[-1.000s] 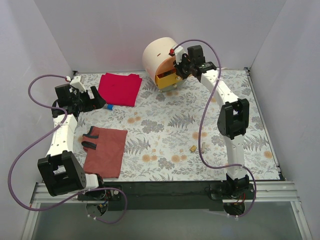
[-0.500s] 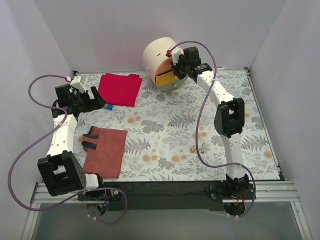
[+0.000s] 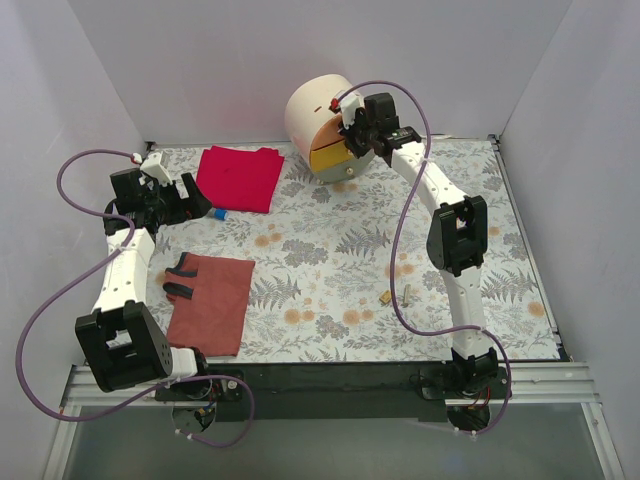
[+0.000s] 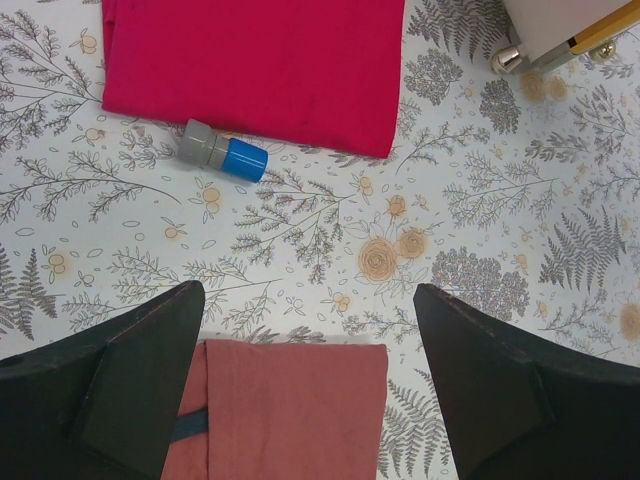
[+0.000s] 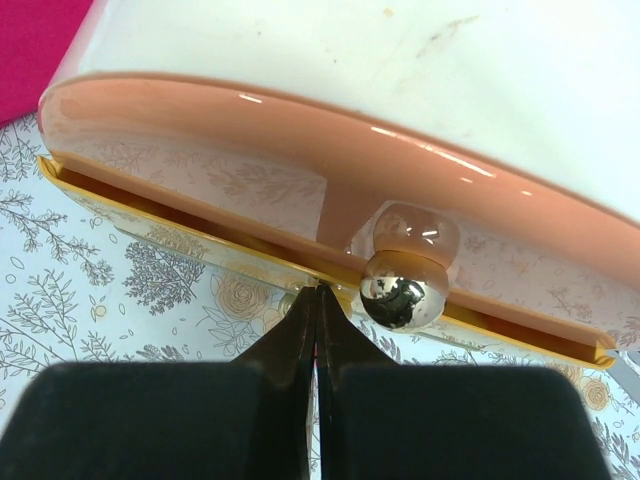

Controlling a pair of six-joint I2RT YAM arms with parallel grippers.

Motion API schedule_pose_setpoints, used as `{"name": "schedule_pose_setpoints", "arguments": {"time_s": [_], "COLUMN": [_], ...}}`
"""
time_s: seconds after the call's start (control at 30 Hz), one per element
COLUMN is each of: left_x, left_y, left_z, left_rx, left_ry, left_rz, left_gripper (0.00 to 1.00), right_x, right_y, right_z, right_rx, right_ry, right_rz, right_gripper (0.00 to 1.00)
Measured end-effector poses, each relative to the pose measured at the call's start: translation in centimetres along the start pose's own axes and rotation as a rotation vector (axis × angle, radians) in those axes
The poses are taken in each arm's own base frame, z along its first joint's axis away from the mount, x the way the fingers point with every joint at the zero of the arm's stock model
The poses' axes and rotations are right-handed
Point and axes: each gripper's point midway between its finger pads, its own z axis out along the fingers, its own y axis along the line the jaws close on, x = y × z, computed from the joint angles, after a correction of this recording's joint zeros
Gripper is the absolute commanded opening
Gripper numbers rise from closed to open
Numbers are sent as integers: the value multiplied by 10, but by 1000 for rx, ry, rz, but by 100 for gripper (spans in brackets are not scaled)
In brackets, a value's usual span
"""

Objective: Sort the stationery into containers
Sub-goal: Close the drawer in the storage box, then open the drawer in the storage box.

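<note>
Up close, the glossy orange drawer [image 5: 200,150] carries a round chrome knob [image 5: 400,288].

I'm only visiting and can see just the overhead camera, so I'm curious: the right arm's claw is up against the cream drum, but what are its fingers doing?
Observer: The right wrist camera shows the right gripper shut. Its tips are just left of a shiny round knob, not around it.
Operator: Which drawer is it at?
Observer: The tips meet the thin edge of the yellow drawer, right under the glossy orange drawer.
Operator: And the left claw?
Observer: The left wrist camera shows the left gripper wide open and holding nothing. Beyond it, a grey-and-blue cylinder lies by the red cloth.
</note>
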Motion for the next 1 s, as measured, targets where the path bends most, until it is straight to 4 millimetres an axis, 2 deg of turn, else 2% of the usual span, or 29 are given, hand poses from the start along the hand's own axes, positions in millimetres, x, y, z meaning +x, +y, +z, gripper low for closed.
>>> {"name": "schedule_pose_setpoints", "arguments": {"time_s": [0.03,0.07,0.13,0.17,0.23,0.27,0.3,0.37,0.43,0.53,0.67,0.77,1.0], "left_x": [0,0,0,0,0,1,2,6,9,10,10,11,12], "left_y": [0,0,0,0,0,1,1,2,2,2,3,3,3], "left_z": [0,0,1,1,1,1,2,3,4,5,6,7,7], "left_rx": [0,0,0,0,0,1,0,1,2,5,6,5,5], "left_ry": [0,1,2,1,0,-2,-1,5,12,14,17,21,21], "left_rz": [0,-1,-1,-1,-1,0,-2,-7,-11,-12,-14,-16,-16], "left_gripper": [87,87,87,87,87,87,87,87,87,87,87,87,87], "right_x": [0,0,4,10,18,20,18,5,-9,-26,-31,-31,-26], "right_y": [0,1,3,7,14,15,16,10,-3,-35,-65,-65,-39], "right_z": [0,0,-3,-7,-21,-29,-36,-52,-68,-85,-95,-88,-63], "right_rx": [0,-1,-4,-12,-25,-28,-29,-17,7,65,112,92,-20], "right_ry": [0,1,9,27,54,64,63,33,-6,-65,-101,-108,-108], "right_rz": [0,0,11,17,31,44,51,76,98,129,159,168,206], "right_gripper": [3,33,47,58,66,75,77,78,78,77,73,70,67]}}
